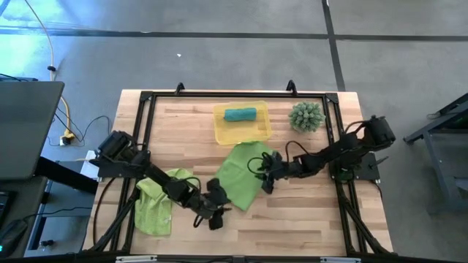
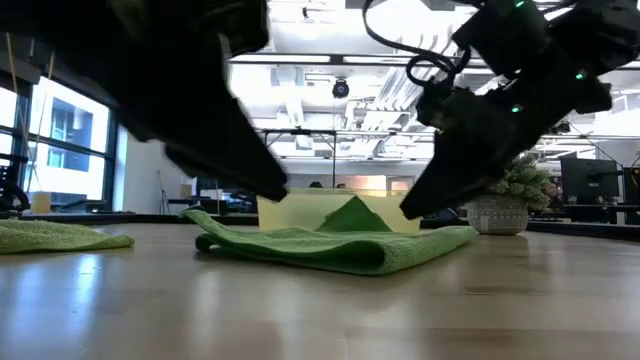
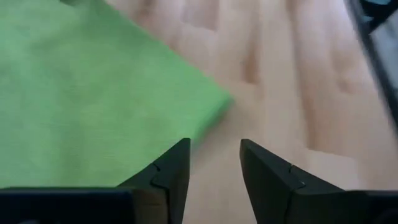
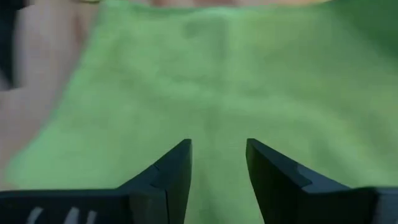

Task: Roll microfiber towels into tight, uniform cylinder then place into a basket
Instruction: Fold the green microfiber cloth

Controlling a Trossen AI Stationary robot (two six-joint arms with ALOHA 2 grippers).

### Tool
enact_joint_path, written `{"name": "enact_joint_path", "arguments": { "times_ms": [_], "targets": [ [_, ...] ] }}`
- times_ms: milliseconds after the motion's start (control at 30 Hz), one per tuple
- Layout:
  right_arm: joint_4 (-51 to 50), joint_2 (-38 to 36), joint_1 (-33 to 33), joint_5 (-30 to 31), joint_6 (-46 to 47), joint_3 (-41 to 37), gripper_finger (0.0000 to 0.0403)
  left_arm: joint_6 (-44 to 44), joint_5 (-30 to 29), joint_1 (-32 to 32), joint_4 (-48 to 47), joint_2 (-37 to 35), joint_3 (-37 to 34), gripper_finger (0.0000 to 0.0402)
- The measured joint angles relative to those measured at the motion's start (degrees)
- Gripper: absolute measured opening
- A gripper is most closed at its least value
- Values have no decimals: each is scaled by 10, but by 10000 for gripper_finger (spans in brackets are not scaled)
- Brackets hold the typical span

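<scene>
Both grippers at the middle lime-green towel (image 1: 240, 175).
Left gripper (image 3: 214, 165) and right gripper (image 4: 217, 163): jaws narrowly apart, holding nothing.

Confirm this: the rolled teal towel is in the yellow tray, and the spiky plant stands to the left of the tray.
Not quite. The rolled teal towel is in the yellow tray, but the spiky plant stands to its right, as the high view shows.
</scene>
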Motion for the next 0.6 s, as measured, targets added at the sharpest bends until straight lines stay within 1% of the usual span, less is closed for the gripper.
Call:
{"name": "enact_joint_path", "arguments": {
  "times_ms": [67,133,233,333,400,500,600],
  "targets": [
    [9,8,17,-14,39,0,144,24,-29,13,-27,-2,1,126],
    [5,13,34,-13,68,0,144,39,-54,28,-59,-1,0,124],
    [6,25,61,12,97,0,144,31,-57,56,-114,0,0,121],
    [8,40,78,48,100,0,144,-5,-31,83,-163,1,0,121],
    [0,47,84,65,90,-1,144,-28,-5,94,-176,1,0,121],
    [-20,51,84,75,63,1,144,-79,42,97,-166,0,1,121],
    [-51,48,77,92,37,2,144,-180,84,84,-134,0,1,121]
  ]
}}
